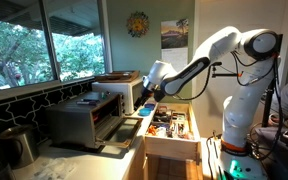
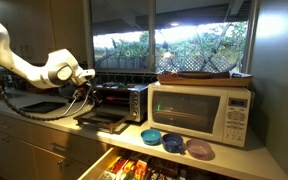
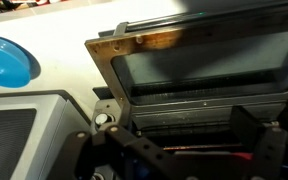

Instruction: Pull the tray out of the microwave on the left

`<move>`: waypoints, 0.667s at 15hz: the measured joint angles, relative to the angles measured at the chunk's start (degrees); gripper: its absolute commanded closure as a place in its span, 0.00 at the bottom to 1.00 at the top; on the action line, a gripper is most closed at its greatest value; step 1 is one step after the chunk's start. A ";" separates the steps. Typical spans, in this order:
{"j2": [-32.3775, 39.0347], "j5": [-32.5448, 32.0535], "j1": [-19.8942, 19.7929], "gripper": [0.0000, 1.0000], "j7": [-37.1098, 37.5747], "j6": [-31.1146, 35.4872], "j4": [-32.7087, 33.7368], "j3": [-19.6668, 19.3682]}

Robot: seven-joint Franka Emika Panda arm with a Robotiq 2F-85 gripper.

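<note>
The silver-grey toaster oven (image 1: 79, 118) (image 2: 119, 98) stands on the counter with its front door (image 3: 209, 60) dropped open. In the wrist view a dark flat band at the mouth of the cavity looks like the front edge of the tray (image 3: 174, 123); the rest of it is lost in the dark interior. My gripper (image 3: 189, 150) (image 1: 144, 93) (image 2: 84, 78) is open. It hovers over the open door, with both fingers in front of the opening. It holds nothing.
A white microwave (image 2: 199, 110) with a wooden board (image 2: 204, 75) on top stands beside the grey toaster oven. Three small bowls (image 2: 174, 143) sit on the counter in front of it; one blue bowl (image 3: 6, 62) also shows in the wrist view. A full drawer (image 1: 169, 128) is open below.
</note>
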 measured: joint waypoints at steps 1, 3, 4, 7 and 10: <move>1.19 -0.04 -0.06 0.00 -0.02 0.43 0.38 -0.05; 1.34 -0.04 0.00 0.00 -0.02 0.43 0.54 -0.08; 1.06 -0.04 0.05 0.00 -0.02 0.43 0.54 -0.07; 0.95 -0.09 -0.05 0.00 0.31 3.03 0.32 0.01; 3.47 -2.88 -2.23 0.00 1.94 16.97 -0.70 1.35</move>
